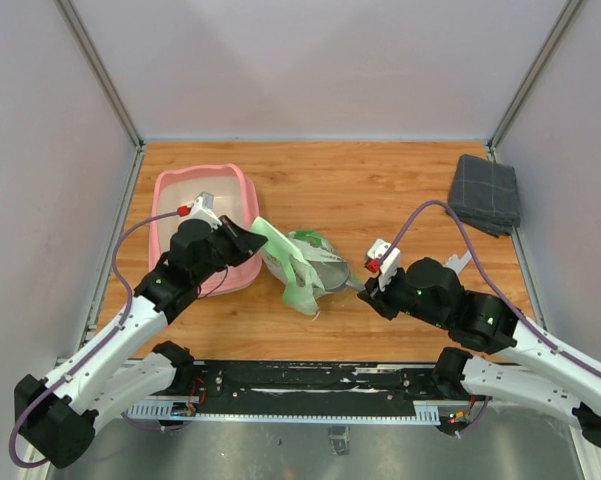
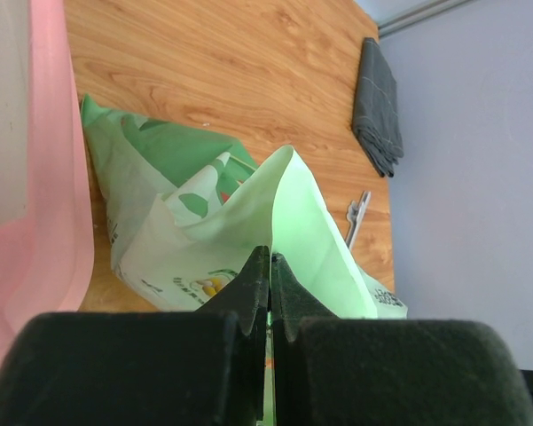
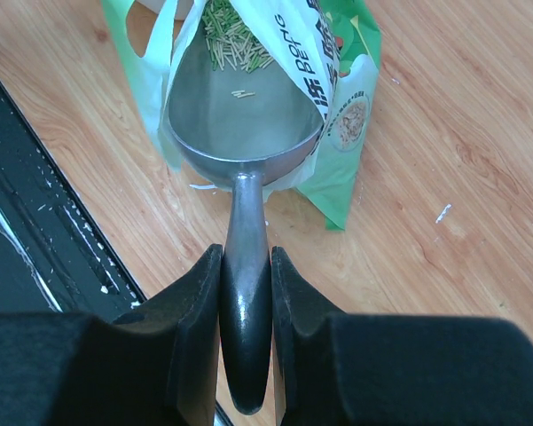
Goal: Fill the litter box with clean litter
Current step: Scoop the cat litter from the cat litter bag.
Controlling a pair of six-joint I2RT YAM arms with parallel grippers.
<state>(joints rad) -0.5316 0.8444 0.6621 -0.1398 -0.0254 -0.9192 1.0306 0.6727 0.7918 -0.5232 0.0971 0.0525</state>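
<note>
On wooden table (image 1: pixel 380 190), green bag (image 1: pixel 280 255) beside litter box (image 1: pixel 200 170)

The top external view looks steeply down from above and behind the arm bases, far enough to hold the whole wooden surface (image 1: pixel 380 190). The left wrist view sits close behind the left claw (image 2: pixel 269 266), facing across the surface toward the grey cloth (image 2: pixel 377 98). The right wrist view looks down past the right claw (image 3: pixel 246 257), very near the scoop (image 3: pixel 244 106). All three share the green bag (image 1: pixel 292 265), lying mid-surface
</note>
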